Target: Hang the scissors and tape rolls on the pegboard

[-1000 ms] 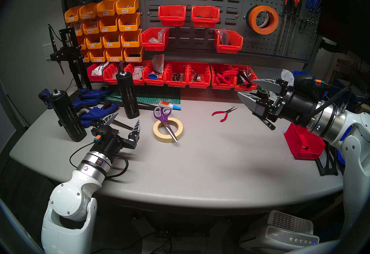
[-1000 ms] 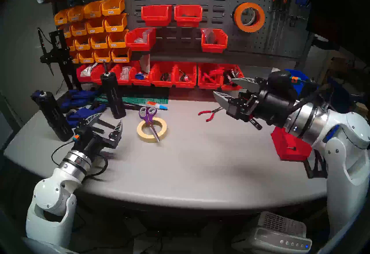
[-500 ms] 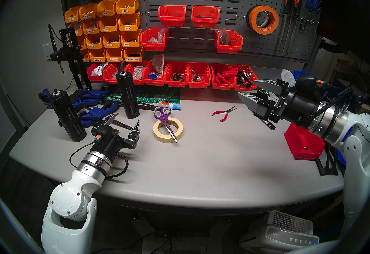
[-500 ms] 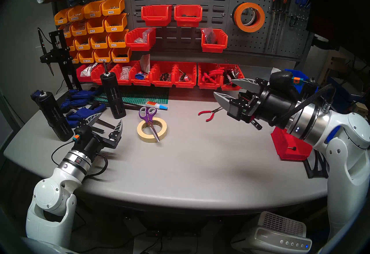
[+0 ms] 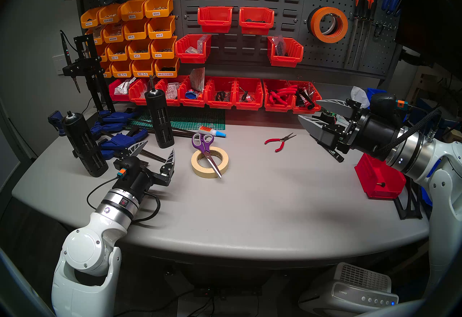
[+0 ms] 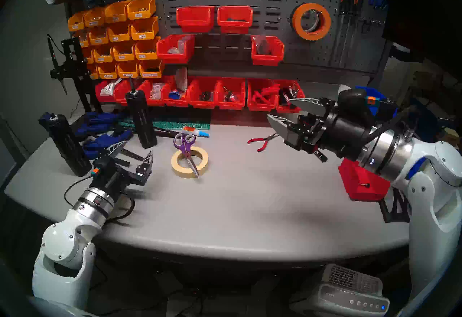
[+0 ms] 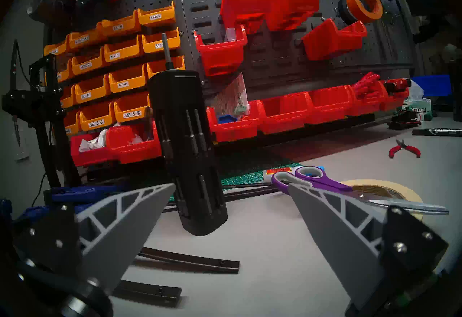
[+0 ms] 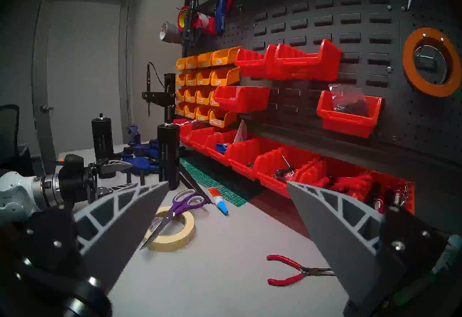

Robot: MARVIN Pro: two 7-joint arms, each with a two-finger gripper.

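Your purple-handled scissors lie across the beige masking tape roll flat on the grey table. The bright orange tape roll hangs on the dark perforated pegboard. Both your left gripper and right gripper are spread wide, holding nothing.

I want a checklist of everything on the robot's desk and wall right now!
Surface: grey table, middle bare.
Job's things: purple scissors lie across beige tape; orange tape hangs on the pegboard, a black roll behind it.
Clutter: red pliers, glue tube, blue clamps, black marker.
Grippers: left tool open, empty; right tool open, empty.
Cables: black cable by left wrist.
Surroundings: orange and red bins.
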